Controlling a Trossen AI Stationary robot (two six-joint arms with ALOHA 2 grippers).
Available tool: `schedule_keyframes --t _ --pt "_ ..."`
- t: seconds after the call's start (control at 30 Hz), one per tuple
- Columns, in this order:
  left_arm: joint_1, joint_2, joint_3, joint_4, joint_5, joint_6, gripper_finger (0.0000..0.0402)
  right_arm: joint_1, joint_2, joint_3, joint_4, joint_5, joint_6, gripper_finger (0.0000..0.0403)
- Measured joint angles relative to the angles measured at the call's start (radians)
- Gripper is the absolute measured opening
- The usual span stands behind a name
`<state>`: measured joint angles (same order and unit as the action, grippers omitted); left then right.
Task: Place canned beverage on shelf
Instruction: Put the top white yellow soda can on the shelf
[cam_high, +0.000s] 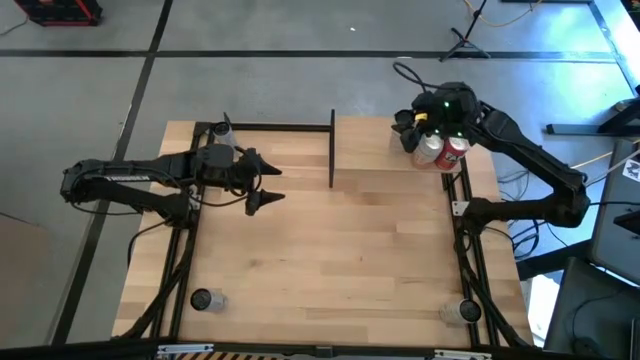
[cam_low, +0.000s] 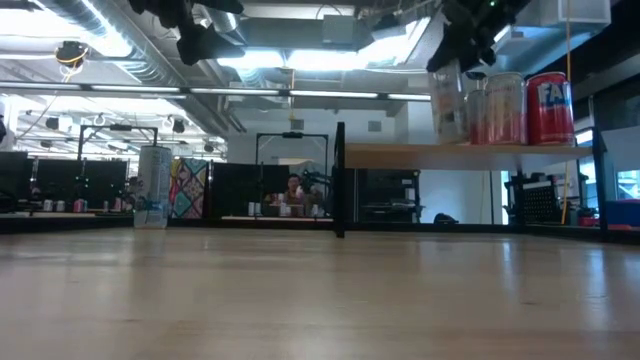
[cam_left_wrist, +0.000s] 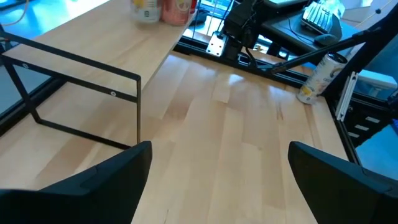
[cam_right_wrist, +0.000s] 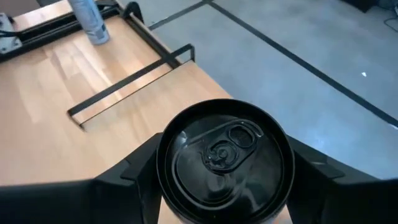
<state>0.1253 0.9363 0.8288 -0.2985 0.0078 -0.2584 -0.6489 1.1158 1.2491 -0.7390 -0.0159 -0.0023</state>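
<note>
Right pincer (cam_right_wrist: 224, 180) half-open, clamped round can (cam_right_wrist: 225, 158) over shelf (cam_right_wrist: 93, 143); rigid, slick, dentable, so grip mid-body. Left pincer (cam_left_wrist: 217, 180) wide, empty.

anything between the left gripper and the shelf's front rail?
Nothing. In the left wrist view, bare tabletop runs from the open left gripper to the black rail of the shelf; the high view agrees.

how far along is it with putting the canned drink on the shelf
Nearly done: two cans already stand on the shelf. In hand: the right gripper is shut on a dark-topped can over the shelf's far corner; the low view shows it beside the standing cans. Left: let go and pull away. The left gripper waits open above the table.
</note>
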Motion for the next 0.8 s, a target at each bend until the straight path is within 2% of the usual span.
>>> schedule_keyframes --t 0.37,0.8 --pt "0.000 0.000 0.000 0.000 0.000 0.006 0.0373 -0.015 0.002 -0.053 0.053 -0.013 -0.030 0.0229" --pt "0.000 0.000 0.000 -0.004 0.000 0.007 0.0373 -0.015 0.041 -0.053 0.097 0.015 -0.033 0.0229"
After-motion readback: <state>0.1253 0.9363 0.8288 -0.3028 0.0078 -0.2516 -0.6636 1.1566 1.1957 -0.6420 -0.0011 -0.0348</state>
